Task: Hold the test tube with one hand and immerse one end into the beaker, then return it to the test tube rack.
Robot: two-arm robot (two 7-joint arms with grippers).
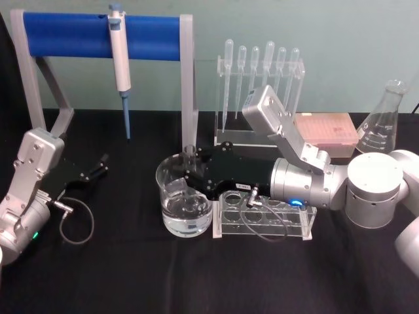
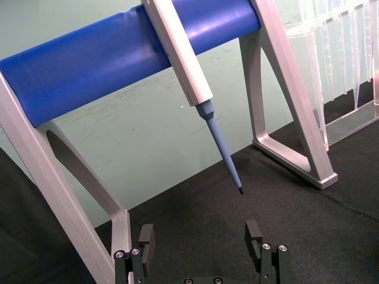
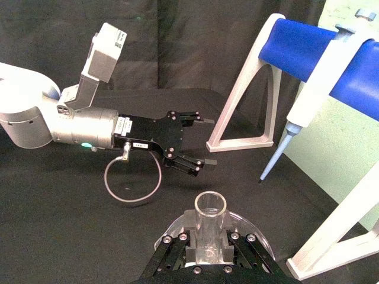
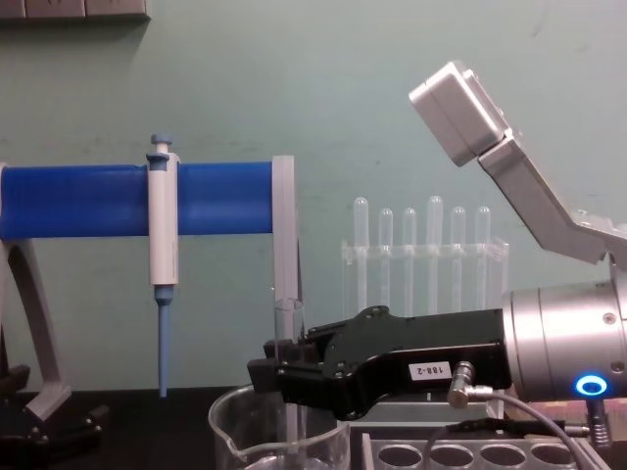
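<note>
The right gripper (image 1: 190, 160) reaches out level, its fingers clamped on the upright test tube (image 3: 209, 225). Beyond its fingertips, well apart, the left gripper (image 1: 99, 165) holds its fingers spread.

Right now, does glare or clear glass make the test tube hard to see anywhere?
Head view: the right gripper hides most of the test tube; highlights glint on the beaker water. Right wrist view: the tube's rim stands out against the black cloth, the left gripper open beyond. Chest view: the tube is faint against the pale wall.
</note>
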